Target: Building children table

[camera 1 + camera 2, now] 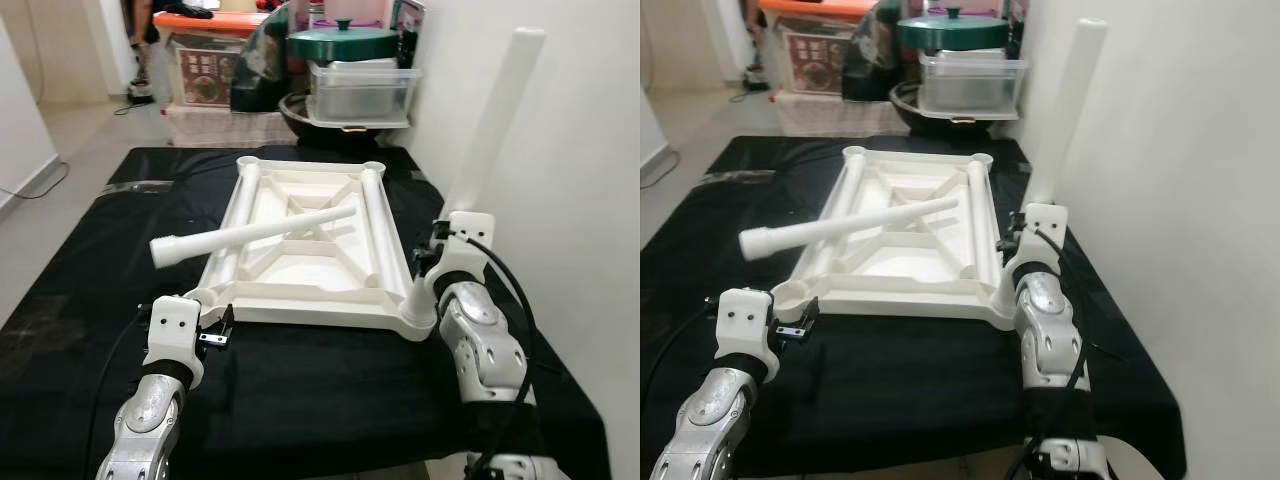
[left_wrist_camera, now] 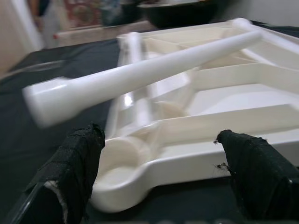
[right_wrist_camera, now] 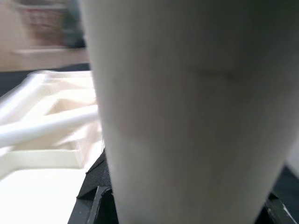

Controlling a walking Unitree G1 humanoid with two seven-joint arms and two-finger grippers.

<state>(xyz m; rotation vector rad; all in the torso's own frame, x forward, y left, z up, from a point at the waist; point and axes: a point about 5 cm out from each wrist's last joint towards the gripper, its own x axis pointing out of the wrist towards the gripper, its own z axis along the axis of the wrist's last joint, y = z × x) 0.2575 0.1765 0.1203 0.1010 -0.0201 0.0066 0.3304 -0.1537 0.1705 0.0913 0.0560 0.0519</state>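
The white tabletop frame (image 1: pixel 300 306) lies upside down on the black cloth. A loose white leg (image 1: pixel 250 235) rests slantwise across it, its thick end sticking out past the left rail. A second leg (image 1: pixel 490 130) stands upright in the near right corner socket, with my right gripper (image 1: pixel 432 262) shut on its lower part; the same leg (image 3: pixel 187 116) looms close in the right wrist view. My left gripper (image 1: pixel 215 335) is open just in front of the near left corner socket (image 2: pixel 117 172), with its fingers (image 2: pixel 77 163) on either side of that corner and not touching it.
The white wall (image 1: pixel 560 150) runs close along the right of the black-covered surface (image 1: pixel 300 400). At the far end are stacked storage boxes (image 1: pixel 205 70), a clear tub (image 1: pixel 360 92) under a green lid (image 1: pixel 342 42), and a dark wok. Floor lies to the left.
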